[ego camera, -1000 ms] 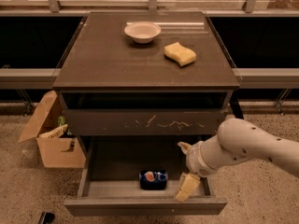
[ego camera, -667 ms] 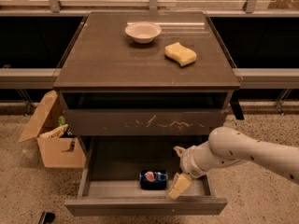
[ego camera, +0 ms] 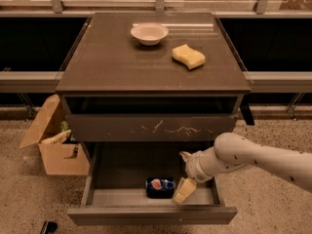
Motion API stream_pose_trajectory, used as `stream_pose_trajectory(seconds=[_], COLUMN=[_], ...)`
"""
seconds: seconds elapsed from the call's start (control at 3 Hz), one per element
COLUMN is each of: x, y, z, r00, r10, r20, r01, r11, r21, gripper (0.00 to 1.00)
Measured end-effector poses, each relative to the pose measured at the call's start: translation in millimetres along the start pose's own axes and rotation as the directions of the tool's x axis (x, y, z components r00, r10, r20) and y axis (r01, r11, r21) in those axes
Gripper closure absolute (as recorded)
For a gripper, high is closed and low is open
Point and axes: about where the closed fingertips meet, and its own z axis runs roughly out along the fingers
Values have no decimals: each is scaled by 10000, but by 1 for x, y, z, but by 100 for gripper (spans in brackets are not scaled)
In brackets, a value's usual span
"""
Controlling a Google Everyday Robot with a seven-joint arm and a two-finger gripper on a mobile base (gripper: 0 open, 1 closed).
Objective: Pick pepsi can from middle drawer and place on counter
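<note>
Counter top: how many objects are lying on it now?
2. A bowl stands near the back middle of the counter; a yellow sponge lies right of it. Nothing seems hidden. The gripper is low in the open middle drawer, beside the pepsi can.

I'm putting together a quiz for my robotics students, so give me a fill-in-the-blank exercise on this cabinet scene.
1. The pepsi can sits in the middle drawer, which stands ____.
2. The pincer hangs inside that drawer, just ____ of the can in the picture.
3. On the counter rest a yellow sponge and a pale ____.
Missing words: open; right; bowl.
</note>
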Motion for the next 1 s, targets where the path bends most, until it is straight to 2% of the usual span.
stream_pose_trajectory(seconds=[0.67,1.0], x=[12,18], y=[-36,-49], z=[42,61], r00=[9995,9997], r10=[207,245], r20=[244,-17], r01=[-209,-244], r11=[9997,9993], r21=[79,286], gripper=[0,0])
